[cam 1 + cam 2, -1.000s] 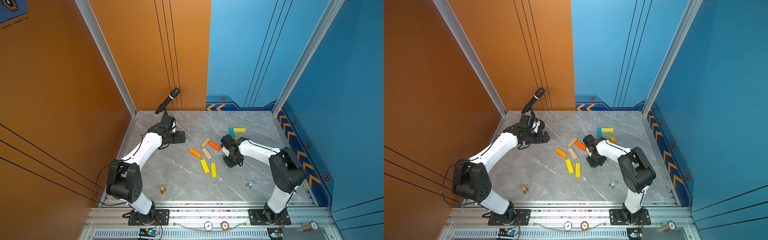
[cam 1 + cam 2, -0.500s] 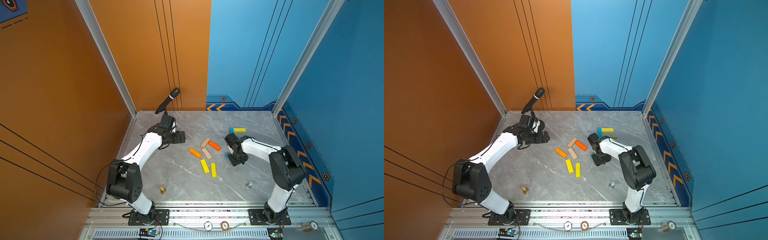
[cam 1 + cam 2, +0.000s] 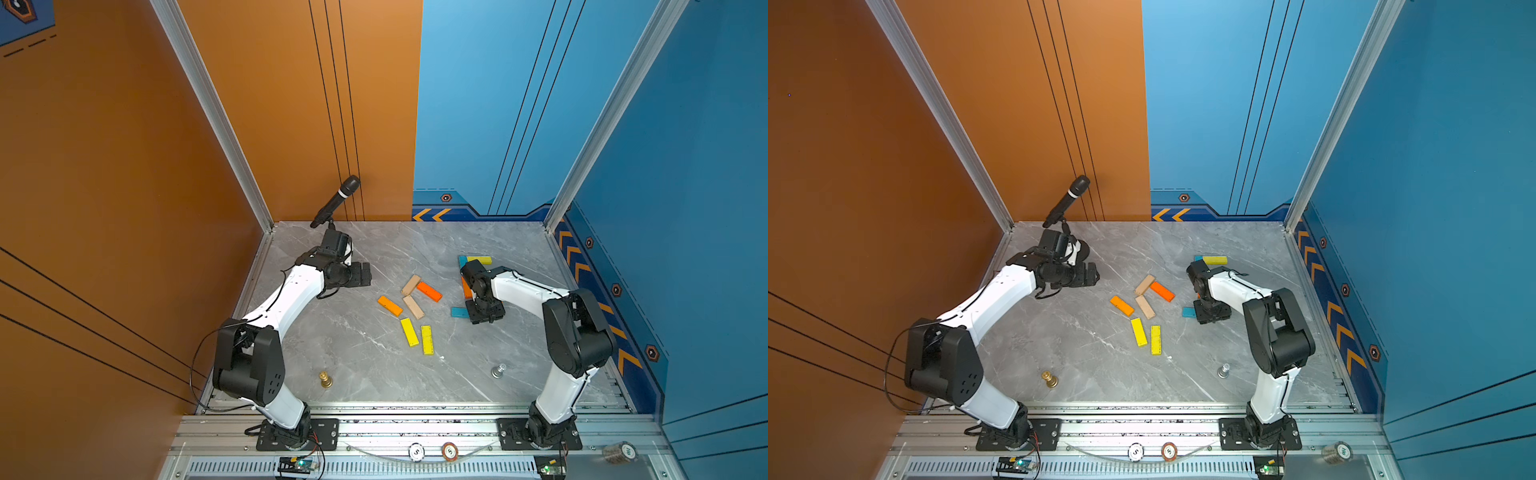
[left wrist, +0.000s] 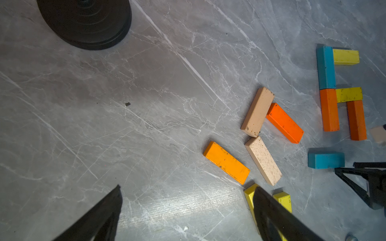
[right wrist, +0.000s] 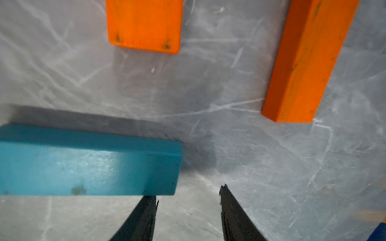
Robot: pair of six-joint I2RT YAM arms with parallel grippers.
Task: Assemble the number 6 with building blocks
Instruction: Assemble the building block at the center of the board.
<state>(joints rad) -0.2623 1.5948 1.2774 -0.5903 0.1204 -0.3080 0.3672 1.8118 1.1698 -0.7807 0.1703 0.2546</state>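
A robot lab booth: aluminium-framed panel walls (image 3: pixel 291 104), marble-look table (image 3: pixel 353 345), mounting rail (image 3: pixel 415 428).

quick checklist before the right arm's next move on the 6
1. Nothing in the right gripper, jaws apart: ok.
2. The blue block lies flat: ok.
3. It meets the orange blocks to close the loop: not ok; a gap shows and it sits off to one side.
4. One fingertip clear of the blue block: cannot tell; it sits right at the block's edge.
5. The left gripper open, away from the figure: ok.
6. The spare blocks lie loose mid-table: ok.
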